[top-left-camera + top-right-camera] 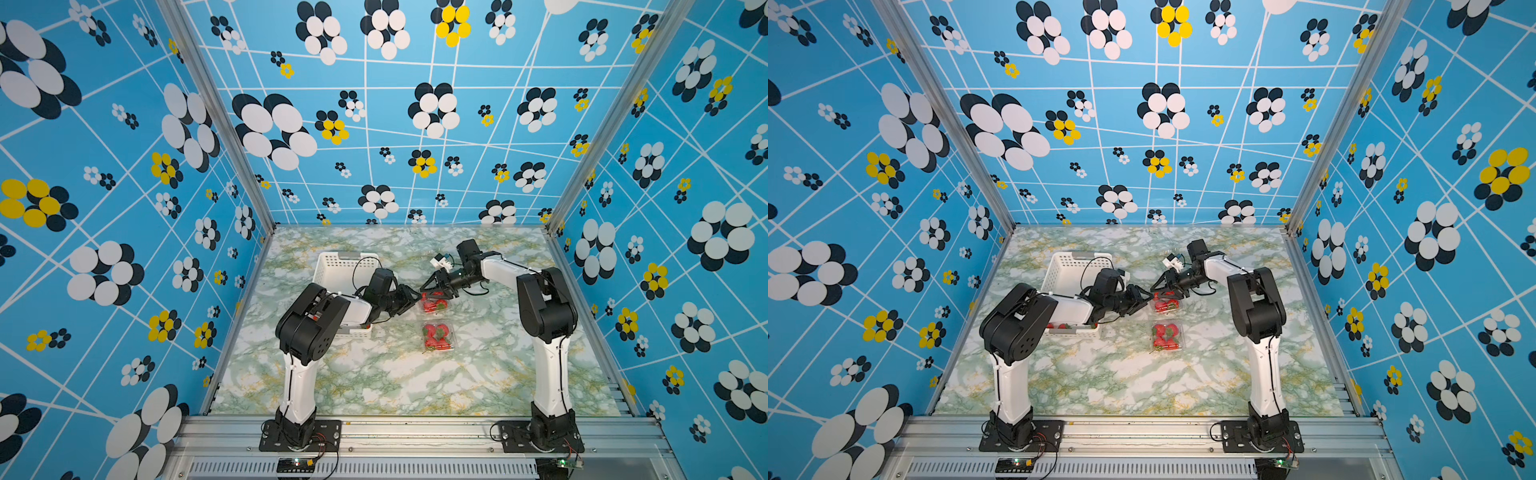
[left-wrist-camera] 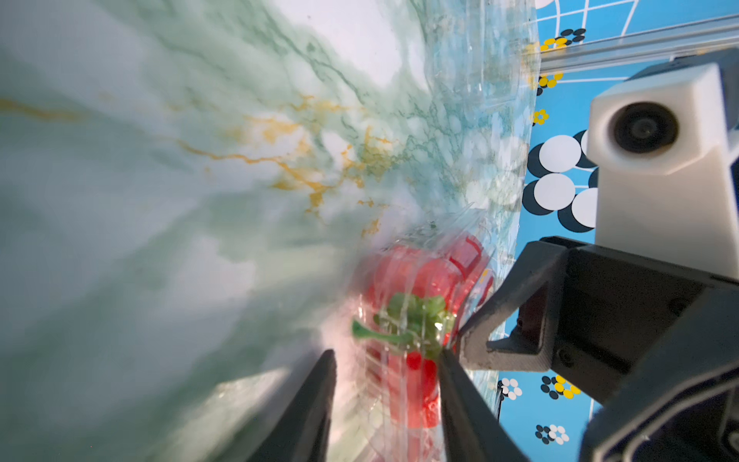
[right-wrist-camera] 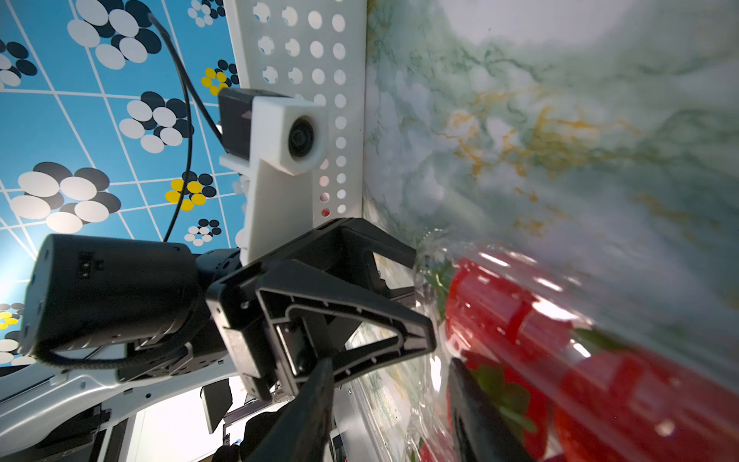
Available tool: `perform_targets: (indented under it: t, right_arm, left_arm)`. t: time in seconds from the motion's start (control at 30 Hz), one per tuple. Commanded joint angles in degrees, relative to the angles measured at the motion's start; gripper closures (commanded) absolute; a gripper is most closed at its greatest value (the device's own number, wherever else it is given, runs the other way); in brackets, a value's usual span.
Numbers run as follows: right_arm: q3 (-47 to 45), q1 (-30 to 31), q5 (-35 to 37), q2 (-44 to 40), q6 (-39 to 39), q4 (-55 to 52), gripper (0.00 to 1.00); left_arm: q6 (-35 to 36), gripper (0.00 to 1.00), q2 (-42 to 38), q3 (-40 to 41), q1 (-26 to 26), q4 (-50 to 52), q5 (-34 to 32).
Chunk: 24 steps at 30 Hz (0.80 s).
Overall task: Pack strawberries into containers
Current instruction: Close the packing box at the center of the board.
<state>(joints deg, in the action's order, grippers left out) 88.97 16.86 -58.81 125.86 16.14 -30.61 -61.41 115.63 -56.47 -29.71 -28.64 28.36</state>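
Two clear containers lie mid-table in both top views. The nearer container (image 1: 438, 336) is lidded and holds several strawberries (image 1: 436, 332). My two grippers meet at the farther container (image 1: 436, 306), which also holds strawberries. In the left wrist view my left gripper (image 2: 387, 354) has its fingers on either side of this container's ribbed clear wall (image 2: 400, 400), with a strawberry (image 2: 424, 276) behind the plastic. My right gripper (image 3: 390, 362) stands open at the container's crinkled rim (image 3: 424, 384), with one finger (image 3: 468, 404) against the plastic in front of the strawberries (image 3: 520, 320). From above, the left gripper (image 1: 417, 296) and right gripper (image 1: 436, 292) nearly touch.
A white perforated basket (image 1: 332, 262) stands at the back left, partly hidden under my left arm. A few strawberries (image 1: 1059, 326) show at its near end. Patterned walls close in the marbled table (image 1: 374, 382) on three sides.
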Motion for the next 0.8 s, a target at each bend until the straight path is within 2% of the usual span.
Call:
perform_targets:
  t: [0.0, 0.07, 0.3, 0.47, 0.77]
  right_arm:
    - [-0.8, 0.3, 2.1, 0.1, 0.3, -0.2, 0.52]
    - [-0.8, 0.3, 2.1, 0.0, 0.2, -0.2, 0.52]
    - [-0.6, 0.2, 2.1, -0.3, -0.7, -1.2, 0.52]
    - [-0.5, -0.3, 2.3, -0.8, -1.9, -2.5, 0.52]
    - [-0.8, -0.7, 2.5, -0.8, -2.1, -2.9, 0.52]
  left_arm:
    - [0.3, 0.64, 1.8, -0.7, 0.0, -0.1, -0.5]
    - [0.0, 0.68, 2.0, -0.7, 0.1, -0.8, -0.2]
    - [-1.0, 0.71, 2.1, 0.0, 0.4, -2.9, 0.2]
    - [-2.1, 0.63, 2.2, 1.8, 1.1, -6.0, -0.6]
    - [-4.3, 0.63, 3.6, 2.4, 2.1, -12.6, -0.1]
